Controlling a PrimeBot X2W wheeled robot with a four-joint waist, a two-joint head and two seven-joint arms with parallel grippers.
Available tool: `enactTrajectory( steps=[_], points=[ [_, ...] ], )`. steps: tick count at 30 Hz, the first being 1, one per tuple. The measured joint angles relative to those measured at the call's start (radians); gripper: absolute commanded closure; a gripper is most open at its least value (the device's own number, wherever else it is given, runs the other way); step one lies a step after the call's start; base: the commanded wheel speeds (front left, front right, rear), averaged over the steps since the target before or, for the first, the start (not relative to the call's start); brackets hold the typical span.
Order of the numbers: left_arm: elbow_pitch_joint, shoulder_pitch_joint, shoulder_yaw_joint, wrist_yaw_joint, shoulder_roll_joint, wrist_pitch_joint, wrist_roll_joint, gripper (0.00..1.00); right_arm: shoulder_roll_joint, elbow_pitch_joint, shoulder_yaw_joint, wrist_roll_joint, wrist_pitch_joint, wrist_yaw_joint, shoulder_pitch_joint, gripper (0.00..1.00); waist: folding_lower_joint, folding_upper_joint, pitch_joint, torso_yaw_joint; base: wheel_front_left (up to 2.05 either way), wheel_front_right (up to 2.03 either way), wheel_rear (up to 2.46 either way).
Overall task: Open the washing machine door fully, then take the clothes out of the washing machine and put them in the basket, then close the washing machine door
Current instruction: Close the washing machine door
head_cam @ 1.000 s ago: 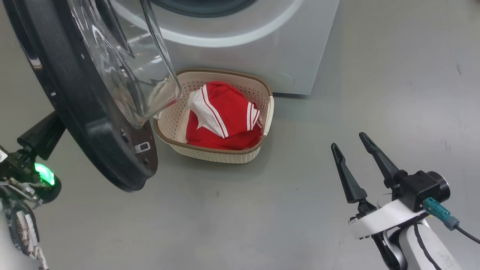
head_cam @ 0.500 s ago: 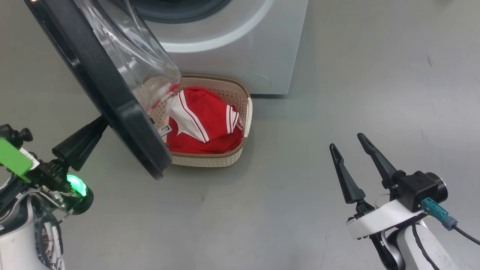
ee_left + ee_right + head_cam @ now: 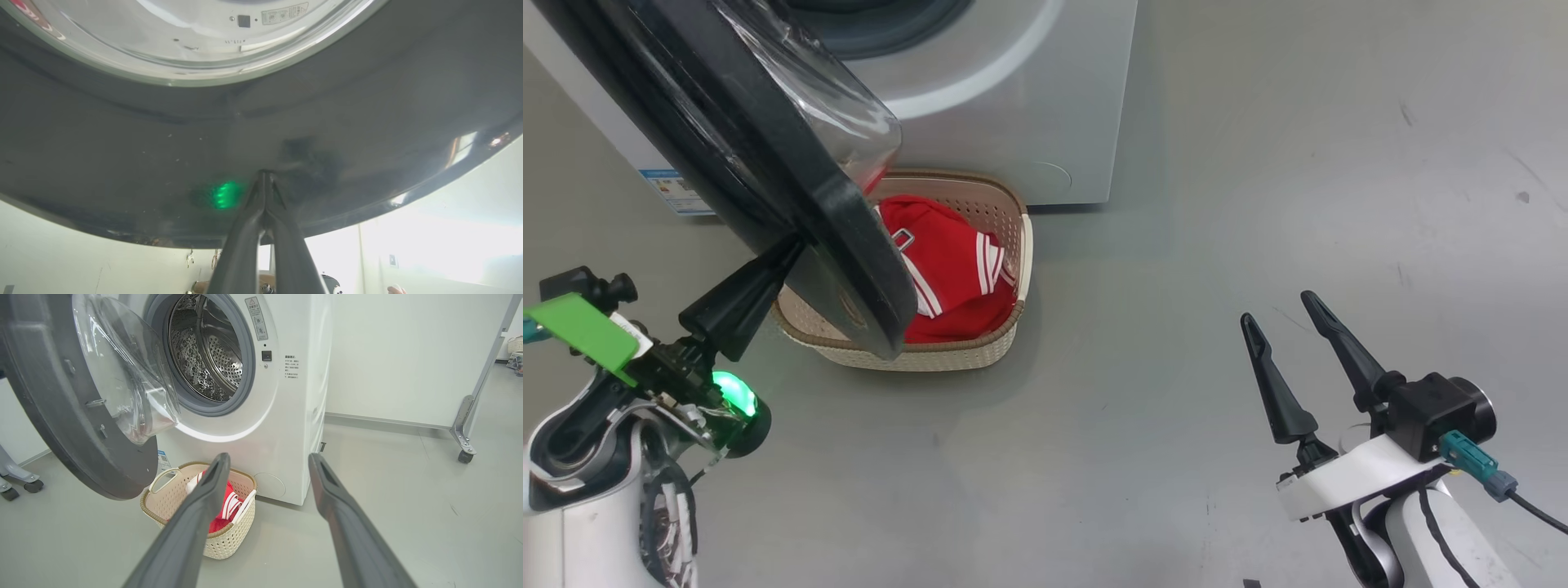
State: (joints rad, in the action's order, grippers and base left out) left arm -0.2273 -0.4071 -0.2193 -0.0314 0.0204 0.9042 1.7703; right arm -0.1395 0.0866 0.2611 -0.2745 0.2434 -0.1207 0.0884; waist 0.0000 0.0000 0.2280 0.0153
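The washing machine door [image 3: 768, 147] stands half open, its black rim hanging over the left part of the basket [image 3: 931, 359]. My left gripper [image 3: 784, 249] is shut, and its tips [image 3: 264, 173] press on the door's glossy outer rim [image 3: 163, 134]. Red and white clothes [image 3: 947, 269] lie in the cream basket in front of the washing machine [image 3: 1013, 106]. My right gripper [image 3: 1279, 309] is open over the bare floor, well to the right of the basket. The right wrist view shows the door [image 3: 49, 416], the steel drum [image 3: 208, 351], the basket [image 3: 229, 543] and the clothes [image 3: 226, 502] beyond my open right gripper [image 3: 269, 458].
A blue label [image 3: 674, 192] sits low on the machine's left side. A metal frame leg on a caster [image 3: 466, 428] stands at the right by the wall, and another caster [image 3: 16, 482] at the far left. Grey floor [image 3: 1258, 163] spreads to the right.
The head camera has turned, shifting the whole scene left. The door has swung toward the machine and now covers more of the basket, with my shut left gripper following against it. The right gripper has moved a little.
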Motion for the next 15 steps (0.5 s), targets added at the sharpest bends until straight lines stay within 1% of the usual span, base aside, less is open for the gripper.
enactTrajectory(
  steps=[9, 15],
  points=[
    [0.004, 0.009, 0.083, 0.0, 0.0, -0.07, 0.027, 1.0, 0.001, 0.0, -0.013, -0.007, 0.001, 0.0, 0.0, 0.0, 0.0, 0.0, 0.002, -0.019, 0.0, 0.0, 0.0],
    [0.006, 0.009, 0.113, 0.0, 0.0, -0.122, 0.062, 1.0, 0.008, 0.0, -0.009, -0.007, 0.001, 0.0, 0.0, 0.0, 0.0, 0.0, 0.006, -0.027, 0.0, 0.0, 0.0]
  ],
)
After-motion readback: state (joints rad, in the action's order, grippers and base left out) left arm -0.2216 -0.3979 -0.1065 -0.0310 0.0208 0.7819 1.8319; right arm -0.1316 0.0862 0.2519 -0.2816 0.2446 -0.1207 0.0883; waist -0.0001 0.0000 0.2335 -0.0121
